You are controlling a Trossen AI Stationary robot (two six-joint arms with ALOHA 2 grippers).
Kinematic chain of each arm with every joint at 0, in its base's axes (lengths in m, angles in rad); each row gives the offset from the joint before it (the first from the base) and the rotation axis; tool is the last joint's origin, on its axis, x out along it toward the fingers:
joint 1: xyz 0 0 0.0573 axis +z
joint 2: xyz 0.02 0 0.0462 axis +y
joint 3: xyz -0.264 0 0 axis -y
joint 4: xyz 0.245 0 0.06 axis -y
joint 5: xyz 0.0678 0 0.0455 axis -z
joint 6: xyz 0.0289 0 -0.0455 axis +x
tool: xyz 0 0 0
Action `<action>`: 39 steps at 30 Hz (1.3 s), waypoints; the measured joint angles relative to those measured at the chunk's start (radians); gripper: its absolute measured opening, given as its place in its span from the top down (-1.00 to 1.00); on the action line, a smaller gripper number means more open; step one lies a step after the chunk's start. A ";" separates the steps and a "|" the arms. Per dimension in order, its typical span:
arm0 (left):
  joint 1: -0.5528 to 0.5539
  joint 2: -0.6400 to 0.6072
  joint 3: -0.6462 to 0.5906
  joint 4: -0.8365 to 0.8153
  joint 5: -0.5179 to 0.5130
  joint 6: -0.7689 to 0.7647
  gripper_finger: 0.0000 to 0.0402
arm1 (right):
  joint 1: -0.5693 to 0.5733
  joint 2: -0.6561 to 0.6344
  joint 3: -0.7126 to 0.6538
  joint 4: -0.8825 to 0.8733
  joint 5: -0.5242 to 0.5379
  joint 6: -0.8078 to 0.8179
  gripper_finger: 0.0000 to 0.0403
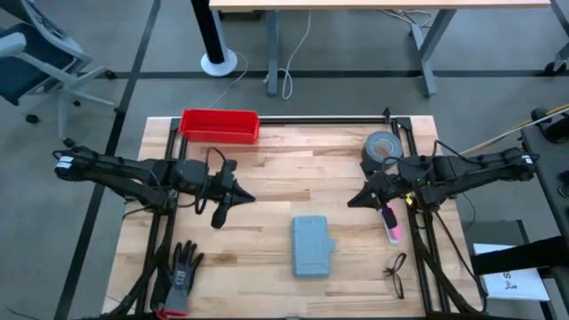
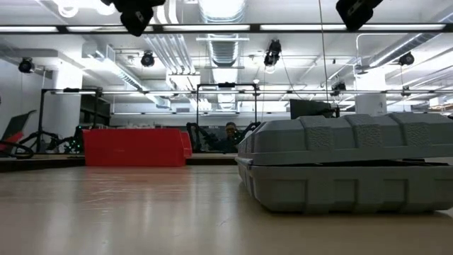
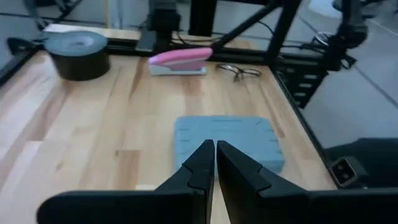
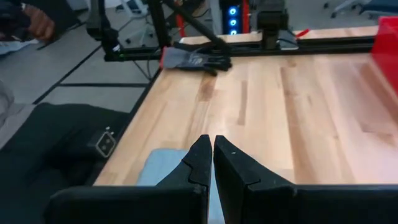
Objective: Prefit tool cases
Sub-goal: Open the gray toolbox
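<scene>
The grey-blue tool case (image 1: 313, 246) lies closed and flat on the wooden table, near the middle of its front edge. The low view shows the case (image 2: 347, 166) close up with its lid down. My left gripper (image 1: 247, 197) hangs shut above the table, left of and beyond the case. In its wrist view the left gripper (image 3: 215, 146) points toward the case (image 3: 227, 140). My right gripper (image 1: 352, 202) hangs shut above the table, right of and beyond the case; the right gripper (image 4: 212, 142) has a corner of the case (image 4: 158, 168) beside its fingers. Neither touches anything.
A red bin (image 1: 220, 124) stands at the far left edge. A dark tape roll (image 1: 382, 145), a pink stapler (image 1: 391, 227) and glasses (image 1: 396, 271) lie along the right side. A glove (image 1: 180, 276) lies at the near left corner. A person (image 4: 37, 124) sits by the front edge.
</scene>
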 joint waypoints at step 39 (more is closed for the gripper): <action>-0.064 0.808 0.493 0.040 0.261 0.061 0.89 | 0.441 0.123 0.011 0.004 0.472 0.379 1.00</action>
